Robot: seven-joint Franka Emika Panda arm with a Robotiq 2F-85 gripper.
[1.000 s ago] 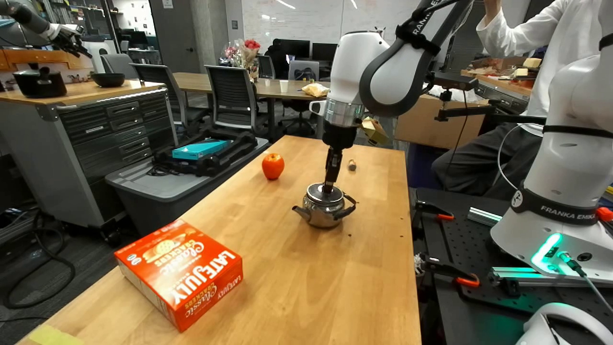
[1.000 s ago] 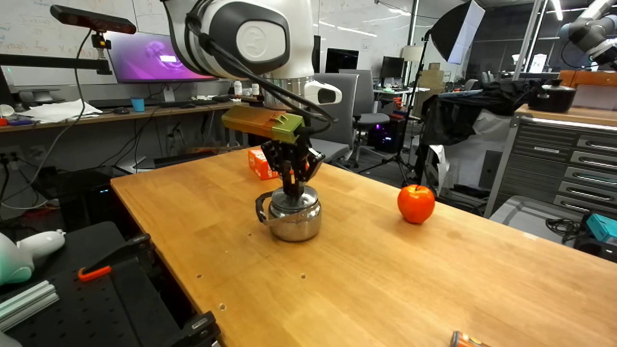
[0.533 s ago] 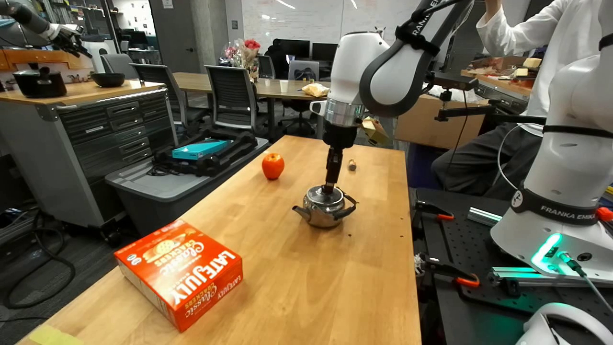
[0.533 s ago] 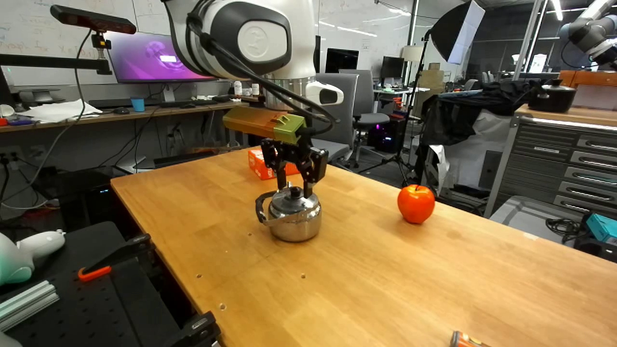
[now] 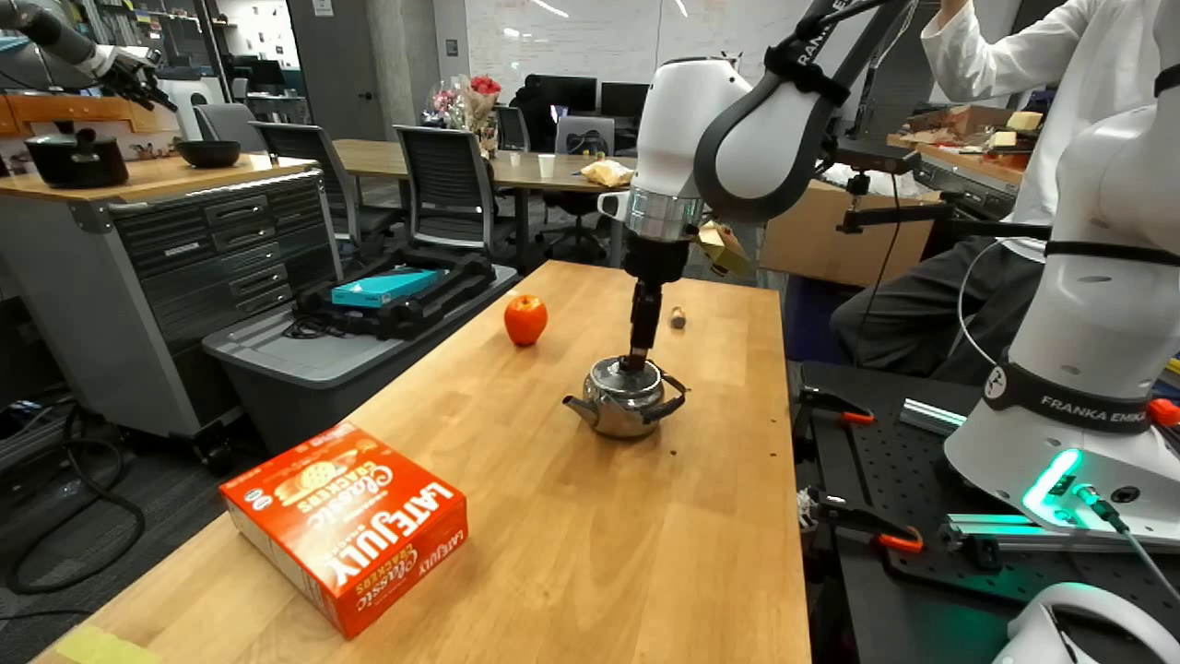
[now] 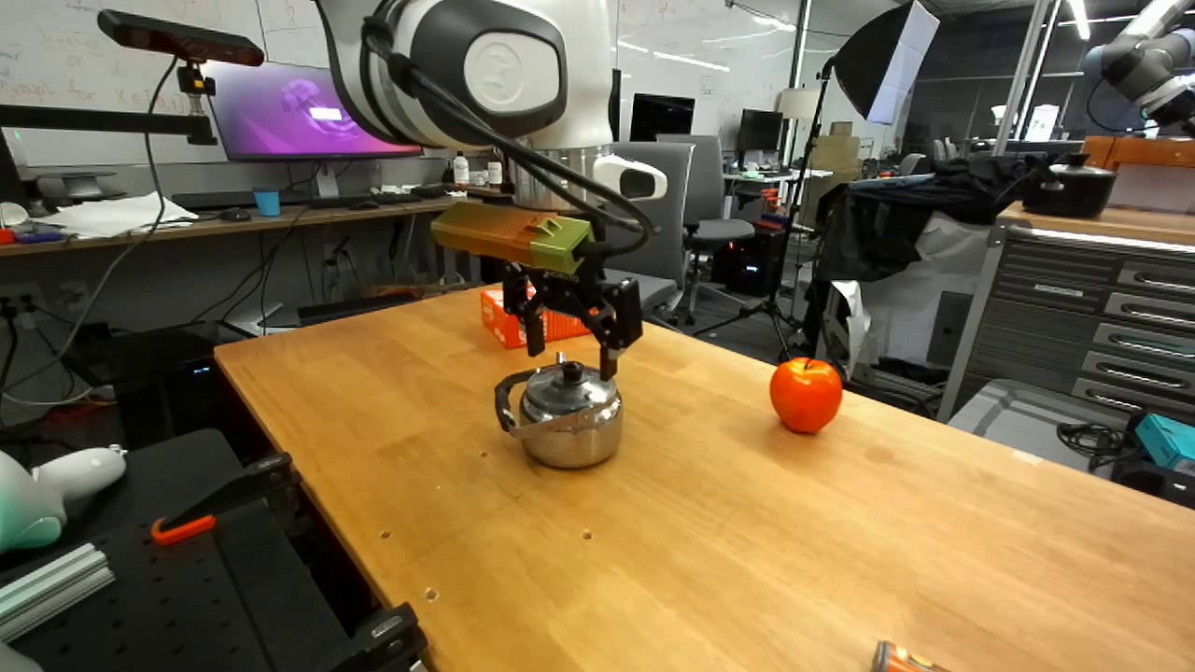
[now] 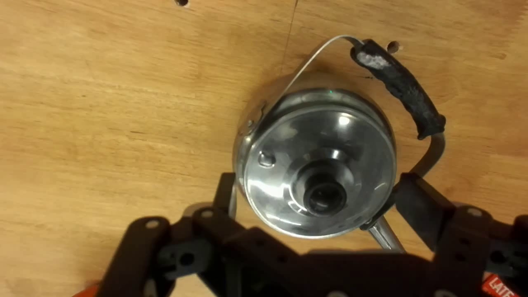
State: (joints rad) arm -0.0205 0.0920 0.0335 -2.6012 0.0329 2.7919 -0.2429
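Kettle [image 6: 571, 439], nr ctr of frame, both ext. views; claw [image 6: 571, 358] freshly spread.
Claw wide, empty, above lid [image 7: 305, 140]; narrow there a sec ago, so lid looks let go. Cracker box [image 5: 346, 516], lower L, an ext. view. Handle [image 7: 397, 82] folded aside, nr claw: poss. snag. Apple [image 5: 525, 321], L of ctr. Small cylinder [image 5: 678, 318], R of ctr.

The end effector [image 6: 571, 361] has room either side of the knob [image 7: 326, 197]; in the wrist view, the handle [image 7: 400, 86] passes behind one fingertip [image 7: 421, 204].
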